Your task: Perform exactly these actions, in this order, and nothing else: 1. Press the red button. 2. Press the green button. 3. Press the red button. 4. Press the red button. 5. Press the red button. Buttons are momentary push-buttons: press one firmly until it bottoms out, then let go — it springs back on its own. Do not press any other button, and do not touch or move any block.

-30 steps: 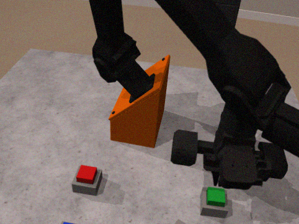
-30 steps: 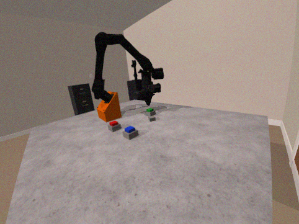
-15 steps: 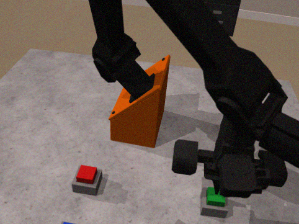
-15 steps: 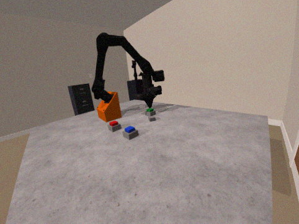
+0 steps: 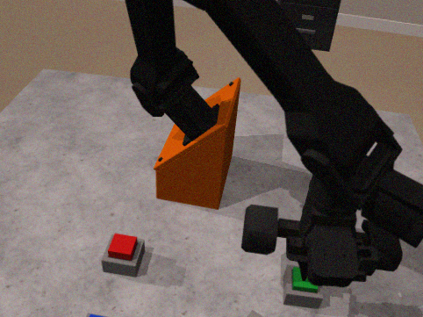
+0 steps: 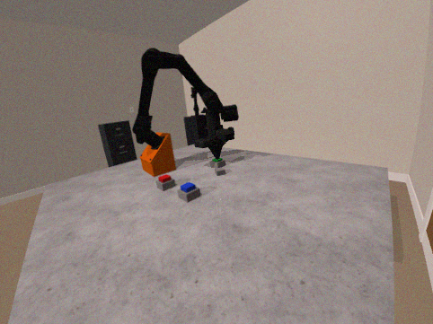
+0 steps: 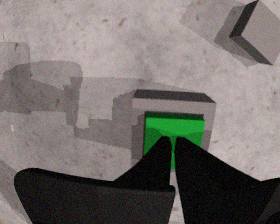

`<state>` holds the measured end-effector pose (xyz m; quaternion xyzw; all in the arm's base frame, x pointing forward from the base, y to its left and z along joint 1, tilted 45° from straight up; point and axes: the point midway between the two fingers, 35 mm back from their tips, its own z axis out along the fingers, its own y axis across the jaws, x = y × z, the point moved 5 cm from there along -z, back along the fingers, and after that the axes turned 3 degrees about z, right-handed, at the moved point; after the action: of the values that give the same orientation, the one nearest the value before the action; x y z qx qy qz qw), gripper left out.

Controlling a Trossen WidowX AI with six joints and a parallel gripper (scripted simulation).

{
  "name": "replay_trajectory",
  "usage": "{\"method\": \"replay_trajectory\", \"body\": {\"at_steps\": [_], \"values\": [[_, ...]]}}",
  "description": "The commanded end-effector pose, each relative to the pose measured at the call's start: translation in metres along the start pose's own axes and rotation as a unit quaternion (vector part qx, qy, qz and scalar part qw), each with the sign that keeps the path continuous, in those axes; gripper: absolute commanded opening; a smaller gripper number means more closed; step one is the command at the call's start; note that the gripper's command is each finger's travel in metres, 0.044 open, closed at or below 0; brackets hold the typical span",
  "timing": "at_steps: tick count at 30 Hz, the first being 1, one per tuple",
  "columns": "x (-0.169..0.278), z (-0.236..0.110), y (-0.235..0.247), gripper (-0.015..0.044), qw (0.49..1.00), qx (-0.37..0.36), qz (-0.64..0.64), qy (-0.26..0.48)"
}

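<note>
The green button (image 5: 299, 280) (image 6: 215, 160) (image 7: 192, 126) sits raised on its grey square base. My gripper (image 6: 217, 157) (image 7: 171, 144) is shut and empty, pointing down with its fingertips over the middle of the green cap. Whether the tips touch the cap or hang just above it, I cannot tell. In the top view the gripper body hides the fingertips and part of the green button. The red button (image 5: 123, 245) (image 6: 164, 178) stands up from its grey base, well away from the gripper; it is outside the wrist view.
The blue button (image 6: 188, 187) is in front of the red one, barely showing in the top view. A small grey block (image 6: 219, 172) (image 7: 261, 31) lies near the green button. An orange wedge-shaped mount (image 5: 190, 180) (image 6: 161, 162) stands under the arm's base.
</note>
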<state>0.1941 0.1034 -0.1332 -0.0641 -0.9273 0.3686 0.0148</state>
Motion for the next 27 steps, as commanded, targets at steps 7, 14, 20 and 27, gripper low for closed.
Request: {"method": "replay_trajectory", "body": {"at_steps": [7,14,20,27], "values": [[0.001,0.001,-0.001,0.0020,1.000,0.002,-0.004,0.000],[0.000,-0.010,0.000,0.0020,1.000,0.001,-0.002,0.000],[0.001,-0.035,0.000,0.0020,1.000,0.002,-0.004,0.001],[0.001,-0.093,0.001,0.0020,1.000,0.001,-0.004,0.001]]}}
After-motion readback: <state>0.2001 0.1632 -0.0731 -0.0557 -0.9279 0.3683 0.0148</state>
